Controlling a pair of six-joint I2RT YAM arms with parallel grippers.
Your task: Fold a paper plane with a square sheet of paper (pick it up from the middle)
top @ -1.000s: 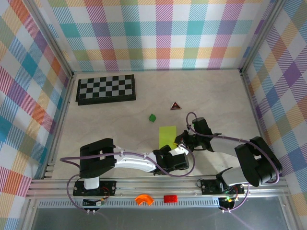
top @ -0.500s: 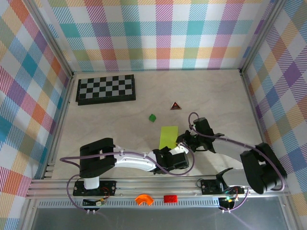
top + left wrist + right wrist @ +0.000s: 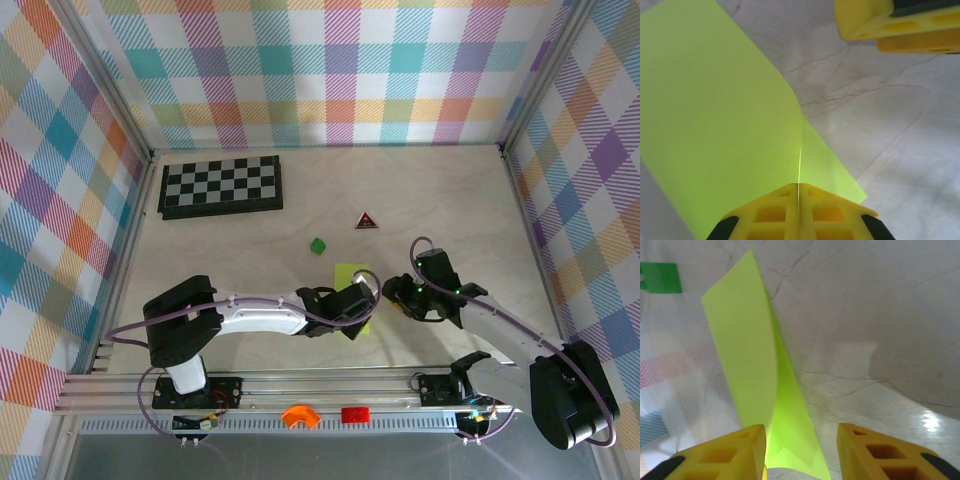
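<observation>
The paper plane (image 3: 350, 277) is a folded lime yellow-green sheet with a centre crease, lying just right of the table's middle. My left gripper (image 3: 357, 300) is shut on its near end. In the left wrist view the yellow fingers (image 3: 770, 215) meet with the paper (image 3: 725, 115) pinched in the seam of the gripper (image 3: 799, 192). My right gripper (image 3: 394, 297) stands just right of the paper, open. In the right wrist view its gripper (image 3: 801, 440) has the paper (image 3: 747, 355) rising beside the left finger (image 3: 730, 452), with the paper's near corner reaching almost to the right finger.
A black-and-white chessboard (image 3: 221, 186) lies at the back left. A small dark green block (image 3: 318, 245) (image 3: 660, 278) and a dark red triangle (image 3: 367, 221) sit beyond the paper. Plaid walls close three sides. Orange and red pieces (image 3: 299, 416) sit on the front rail.
My left gripper shut on the paper's near end. My right gripper opened, let the paper go and drew back to the right.
</observation>
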